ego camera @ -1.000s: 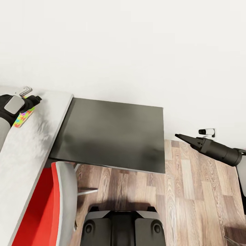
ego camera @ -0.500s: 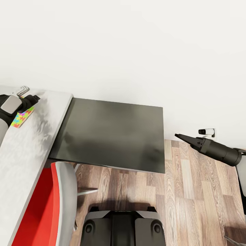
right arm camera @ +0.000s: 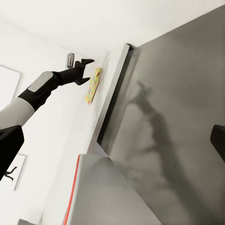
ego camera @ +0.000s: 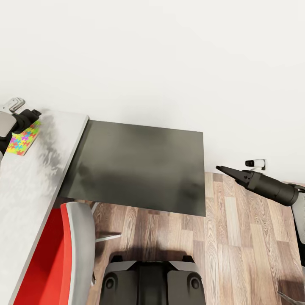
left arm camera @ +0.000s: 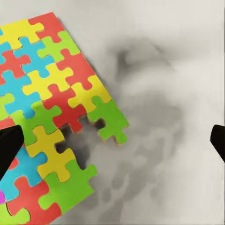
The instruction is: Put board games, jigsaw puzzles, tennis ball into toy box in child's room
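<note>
We find the left tool (left arm camera: pixel 112 140) spread wide over a jigsaw puzzle (left arm camera: pixel 44 117) lying flat on the table (ego camera: pixel 38 186); right tool (ego camera: pixel 224 170) idle, state unclear. Left tool drawing away, puzzle stays on the table

Three cams: head high, two wrist cams.
Head cam looks steeply down over dark cabinet (ego camera: pixel 140 165), desk (ego camera: pixel 29 186) at 9 o'clock. L wrist cam sits v. close over desk top (left arm camera: pixel 164 117), facing down on jigsaw puzzle (left arm camera: pixel 47 117). R wrist cam looks from farther off across cabinet (right arm camera: pixel 178 122); shares desk edge, puzzle (right arm camera: pixel 93 85) w/ head cam (ego camera: pixel 23 137).
</note>
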### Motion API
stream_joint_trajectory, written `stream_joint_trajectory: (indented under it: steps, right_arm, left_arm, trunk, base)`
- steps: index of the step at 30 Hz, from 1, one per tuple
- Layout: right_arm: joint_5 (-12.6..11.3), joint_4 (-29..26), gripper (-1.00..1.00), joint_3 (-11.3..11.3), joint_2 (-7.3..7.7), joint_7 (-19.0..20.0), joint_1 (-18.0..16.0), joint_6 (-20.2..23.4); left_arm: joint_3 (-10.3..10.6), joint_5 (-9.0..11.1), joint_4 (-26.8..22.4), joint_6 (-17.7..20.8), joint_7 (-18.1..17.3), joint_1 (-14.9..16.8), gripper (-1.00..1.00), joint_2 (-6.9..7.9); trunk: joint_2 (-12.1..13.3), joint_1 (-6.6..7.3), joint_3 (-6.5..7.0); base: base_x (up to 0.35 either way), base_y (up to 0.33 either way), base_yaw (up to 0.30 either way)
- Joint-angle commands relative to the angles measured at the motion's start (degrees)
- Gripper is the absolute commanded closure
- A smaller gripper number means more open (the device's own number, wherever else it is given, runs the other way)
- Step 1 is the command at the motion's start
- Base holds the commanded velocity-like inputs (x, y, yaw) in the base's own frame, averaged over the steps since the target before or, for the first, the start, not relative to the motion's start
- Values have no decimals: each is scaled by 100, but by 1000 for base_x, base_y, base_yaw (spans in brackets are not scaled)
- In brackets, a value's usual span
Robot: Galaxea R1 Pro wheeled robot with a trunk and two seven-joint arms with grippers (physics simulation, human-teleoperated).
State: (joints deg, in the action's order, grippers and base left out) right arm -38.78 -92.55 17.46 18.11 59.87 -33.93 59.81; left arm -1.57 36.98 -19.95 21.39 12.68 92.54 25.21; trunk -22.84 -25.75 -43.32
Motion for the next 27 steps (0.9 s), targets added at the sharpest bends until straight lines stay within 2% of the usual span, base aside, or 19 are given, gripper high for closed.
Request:
stream_joint_trajectory:
  steps: [1, 9, 18, 23, 27]
  right_arm:
    - [14, 0, -100, 3, 0, 25, -4, 19]
    - [25, 0, -100, -3, -97, 25, 0, 19]
    - [28, 0, -100, -5, -127, 18, -6, 19]
    - [33, 0, -100, -6, -147, -2, -18, 19]
    - [34, 0, -100, -13, -160, -191, -44, 19]
  left_arm:
    - [-16, 45, -13, 30, 34, 0, -100, -1]
    - [-67, 39, -381, 161, 45, -12, -100, 105]
    - [-78, 38, -495, 193, 49, -16, -100, 143]
    - [-80, 36, -511, 197, 50, -16, -100, 143]
    - [-80, 24, -510, 198, 55, -21, -100, 148]
  trunk:
    - [-8, -3, -7]
    - [-8, -3, -7]
    - [-8, -3, -7]
    - [-8, -3, -7]
    - [-8, -3, -7]
  base:
    - [0, 0, 0]
    - [0, 0, 0]
    - [0, 0, 6]
    - [0, 0, 130]
    - [0, 0, 230]
